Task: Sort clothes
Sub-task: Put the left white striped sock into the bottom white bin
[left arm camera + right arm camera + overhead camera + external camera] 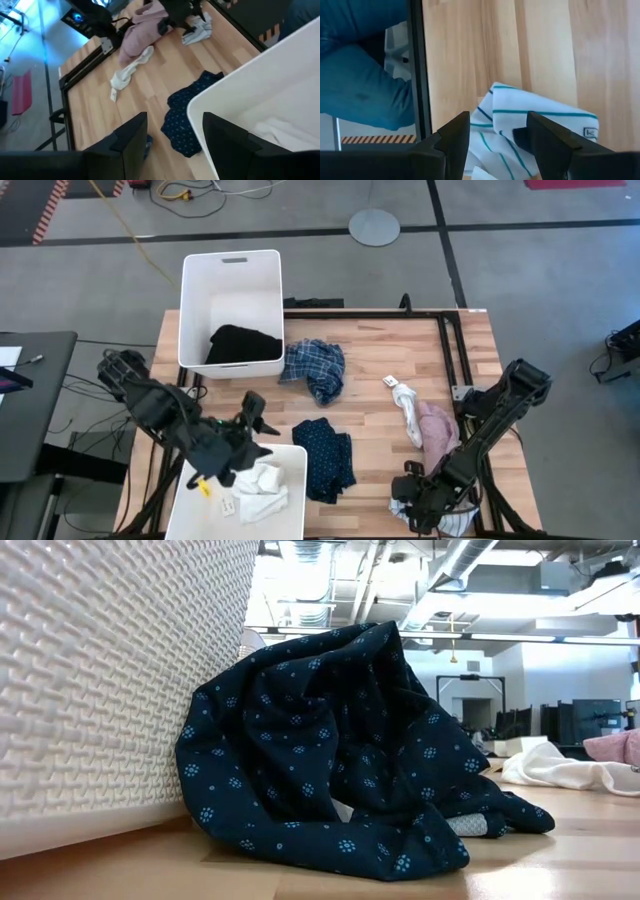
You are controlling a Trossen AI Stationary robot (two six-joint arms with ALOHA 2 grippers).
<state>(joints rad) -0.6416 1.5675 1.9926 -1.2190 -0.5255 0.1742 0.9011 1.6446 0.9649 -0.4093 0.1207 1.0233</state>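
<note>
Right gripper (497, 137) down at table's near right edge, fingers spread astride striped cloth (535, 127), not pinching. Left gripper (245, 442) spread, empty, over near white bin (290, 510) holding white socks (262, 485).

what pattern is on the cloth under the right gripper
White with thin teal stripes, the cloth; right wrist view shows it best.

wooden table (370, 370) holds two white bins (231, 310), plaid shirt (315, 368), dotted piece (325, 455), pink shirt (437, 430), socks (403, 402)

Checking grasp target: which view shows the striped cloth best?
Right wrist view: the striped cloth fills the frame between the right gripper's open fingers. High view shows parts of it on both sides of that gripper; left wrist view shows it small and distant; low view not at all.
</note>
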